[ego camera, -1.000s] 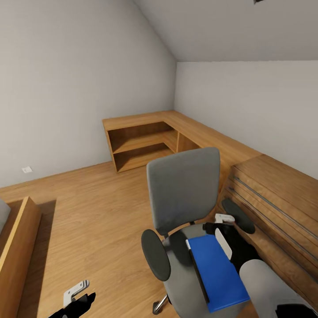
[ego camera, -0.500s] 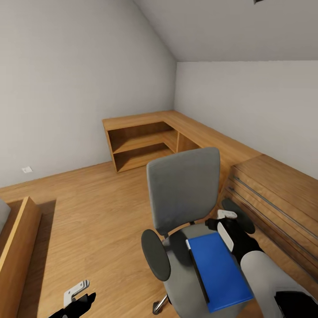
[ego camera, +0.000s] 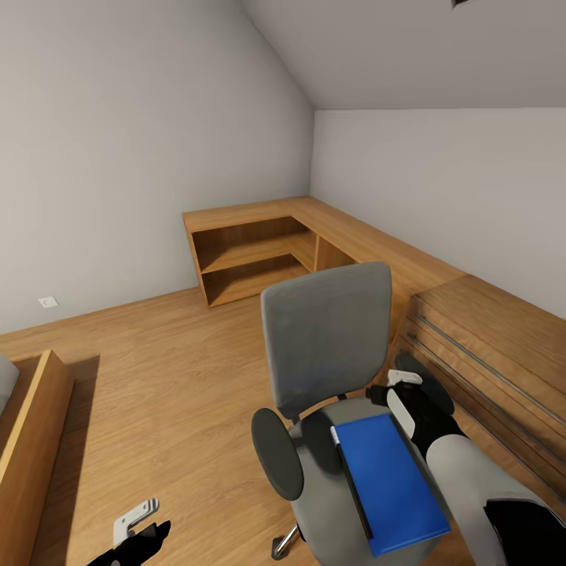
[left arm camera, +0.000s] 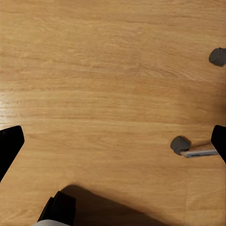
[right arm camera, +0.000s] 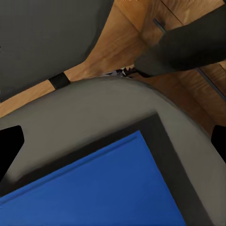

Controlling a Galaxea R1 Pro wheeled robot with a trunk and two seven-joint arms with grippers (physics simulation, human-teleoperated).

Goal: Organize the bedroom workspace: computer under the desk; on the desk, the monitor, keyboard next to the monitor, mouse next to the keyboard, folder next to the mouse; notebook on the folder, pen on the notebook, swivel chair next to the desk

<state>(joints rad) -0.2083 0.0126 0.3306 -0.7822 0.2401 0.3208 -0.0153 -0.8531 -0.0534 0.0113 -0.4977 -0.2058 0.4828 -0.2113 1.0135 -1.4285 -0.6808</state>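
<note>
Right pincer has crept further past the bright blue flat folder, which lies just below it on the grey upholstered swivel chair. Jaws wide, empty; grasp approach likely.

Swivel chair: matt grey cloth back and seat, smooth black plastic armrests, polished metal base leg. Folder: smooth, bright blue, faintly satin. Floor: light wood grain with a soft sheen. Corner shelving: matching warm wood, matt.
</note>
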